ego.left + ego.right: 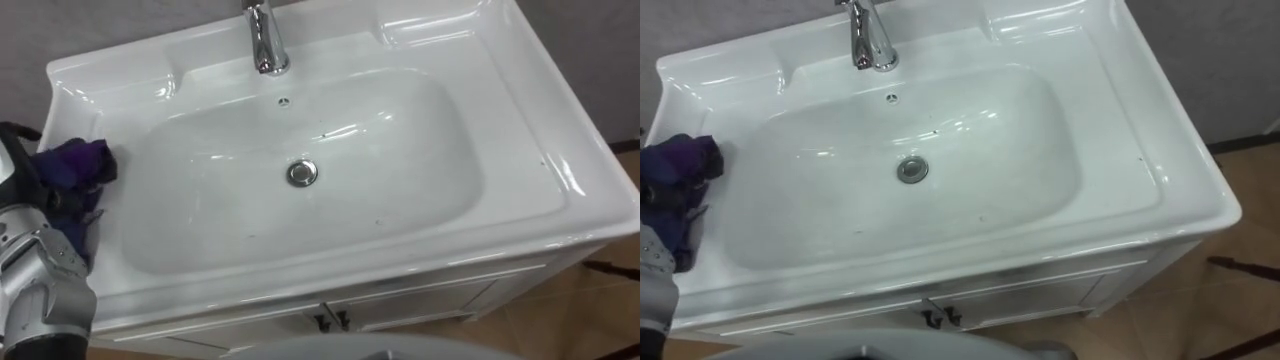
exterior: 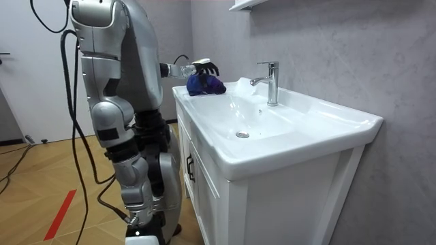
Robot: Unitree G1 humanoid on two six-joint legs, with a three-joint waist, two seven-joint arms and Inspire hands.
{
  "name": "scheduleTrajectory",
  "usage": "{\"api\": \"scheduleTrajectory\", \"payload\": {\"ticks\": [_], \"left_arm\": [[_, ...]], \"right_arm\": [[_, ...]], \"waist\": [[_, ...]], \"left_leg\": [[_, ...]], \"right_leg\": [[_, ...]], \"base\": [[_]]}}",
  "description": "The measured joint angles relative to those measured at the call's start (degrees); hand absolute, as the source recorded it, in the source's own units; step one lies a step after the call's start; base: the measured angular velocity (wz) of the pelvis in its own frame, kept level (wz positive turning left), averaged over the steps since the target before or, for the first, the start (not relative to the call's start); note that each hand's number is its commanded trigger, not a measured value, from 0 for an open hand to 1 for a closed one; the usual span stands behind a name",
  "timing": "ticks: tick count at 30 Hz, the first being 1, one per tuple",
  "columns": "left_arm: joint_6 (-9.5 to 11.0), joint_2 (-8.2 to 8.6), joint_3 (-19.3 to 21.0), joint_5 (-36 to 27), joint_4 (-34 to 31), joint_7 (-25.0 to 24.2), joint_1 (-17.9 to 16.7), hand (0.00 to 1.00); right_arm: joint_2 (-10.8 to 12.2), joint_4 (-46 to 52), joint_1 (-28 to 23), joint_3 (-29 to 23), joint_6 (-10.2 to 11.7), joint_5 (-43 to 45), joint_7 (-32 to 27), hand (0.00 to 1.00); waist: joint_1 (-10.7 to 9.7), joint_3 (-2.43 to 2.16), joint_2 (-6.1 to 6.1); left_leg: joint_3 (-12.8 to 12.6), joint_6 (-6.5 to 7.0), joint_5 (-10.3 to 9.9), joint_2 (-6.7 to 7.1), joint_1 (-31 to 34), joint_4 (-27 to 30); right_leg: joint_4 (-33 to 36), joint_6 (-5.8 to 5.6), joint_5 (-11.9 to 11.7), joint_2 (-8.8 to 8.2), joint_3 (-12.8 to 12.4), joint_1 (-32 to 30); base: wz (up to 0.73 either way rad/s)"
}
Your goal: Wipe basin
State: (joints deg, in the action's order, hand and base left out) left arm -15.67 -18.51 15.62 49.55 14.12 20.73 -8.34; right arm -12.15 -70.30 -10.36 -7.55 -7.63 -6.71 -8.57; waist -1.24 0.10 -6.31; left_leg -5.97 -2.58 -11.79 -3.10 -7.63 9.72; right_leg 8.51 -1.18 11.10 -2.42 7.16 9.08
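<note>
Purple cloth (image 1: 78, 165) lies bunched on the flat left rim of the white basin (image 1: 590, 190), at the very edge of the bowl and not down in it. The robot's left hand (image 2: 206, 67) sits right on top of the bundle, touching it, with the cloth spilling out from under it toward the bowl. The folds cover so much that I cannot tell whether the hand grips the cloth or merely lies on it. From where I stand, the robot is upright at the front of the white cabinet (image 2: 272, 197), near its left end. Its left forearm reaches out roughly level across the rim, and the wrist is turned palm down. Moving right, the bowl is smooth and pale, with a few dark specks on its floor and the round metal drain (image 1: 302, 173) in the middle. Behind it, at the back rim, stands the chrome tap (image 1: 266, 40), well apart from the cloth.
</note>
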Motion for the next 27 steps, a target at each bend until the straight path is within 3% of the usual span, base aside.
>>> {"api": "scheduleTrajectory", "payload": {"ticks": [10, 17, 19, 20, 21, 23, 25, 27], "left_arm": [[0.07, -0.03, 0.06, 0.05, -2.39, 0.12, 0.02, 0.00], [1.02, -0.06, 0.25, 0.06, -5.20, 1.28, 0.91, 0.00], [1.28, -0.05, 0.25, -1.10, -5.20, 1.72, 1.55, 0.00], [1.52, -0.04, 0.25, -2.95, -5.19, 2.11, 1.99, 0.00], [1.95, -0.04, 0.25, -6.09, -5.20, 2.57, 2.17, 0.00], [2.16, 0.10, 0.23, -11.02, -5.73, 2.57, 2.15, 0.00], [2.24, 0.20, 0.21, -15.89, -7.22, 2.58, 2.15, 0.00], [3.43, 0.25, 0.22, -24.90, -7.12, 2.89, 2.21, 0.00]], "right_arm": [[0.09, -0.04, 0.03, 0.00, 0.06, 0.28, -0.02, 0.00], [0.31, -0.18, -0.05, 0.07, 0.17, 0.47, 0.02, 0.00], [0.43, -0.05, -0.16, 0.14, 0.15, 0.04, 0.00, 0.00], [0.70, 0.13, -0.04, 0.13, 0.15, -0.05, -0.01, 0.00], [1.05, 0.38, 0.23, 0.13, 0.15, -0.05, -0.02, 0.00], [1.55, 0.76, 0.50, 0.13, 0.48, -0.44, -0.06, 0.00], [1.72, 0.68, 0.90, 0.13, 0.55, -1.91, -0.16, 0.00], [1.73, 0.53, 1.30, 0.46, 0.66, -4.37, -0.84, 0.00]], "waist": [[0.02, -0.29, -0.02], [-0.18, -0.15, -0.03], [-0.02, 0.07, 0.21], [-0.07, -0.19, -0.18], [-0.15, 0.07, 0.18], [-0.24, -0.14, -0.08], [-0.49, 0.00, 0.10], [-0.24, 0.39, 0.77]], "left_leg": [[0.07, 0.00, 0.00, 0.00, 0.22, -0.05], [0.55, 0.00, 0.00, 0.07, 0.41, -0.02], [0.58, 0.00, 0.00, 0.08, 0.37, -0.06], [0.60, 0.00, 0.00, 0.08, 0.28, -0.04], [0.60, 0.00, 0.00, 0.08, 0.24, -0.12], [0.60, 0.00, 0.00, 0.09, 0.17, -0.22], [0.61, 0.00, 0.00, 0.09, 0.16, -0.32], [0.68, 0.00, 0.00, 0.09, -0.09, -0.53]], "right_leg": [[-0.02, 0.00, 0.00, 0.00, 0.16, 0.14], [-0.70, 0.00, -0.01, 0.01, 0.32, 0.24], [-0.75, 0.00, 0.00, 0.02, 0.31, 0.25], [-0.75, 0.00, 0.00, 0.01, 0.45, 0.15], [-0.71, 0.00, 0.00, -0.01, 0.74, 0.05], [-0.66, 0.00, 0.00, -0.03, 0.79, 0.12], [-0.66, 0.00, -0.01, -0.03, 0.83, 0.16], [-0.68, 0.00, -0.01, 0.00, 0.86, 0.76]], "base": [[0.00], [0.03], [0.02], [0.00], [0.00], [0.00], [0.00], [0.00]]}}
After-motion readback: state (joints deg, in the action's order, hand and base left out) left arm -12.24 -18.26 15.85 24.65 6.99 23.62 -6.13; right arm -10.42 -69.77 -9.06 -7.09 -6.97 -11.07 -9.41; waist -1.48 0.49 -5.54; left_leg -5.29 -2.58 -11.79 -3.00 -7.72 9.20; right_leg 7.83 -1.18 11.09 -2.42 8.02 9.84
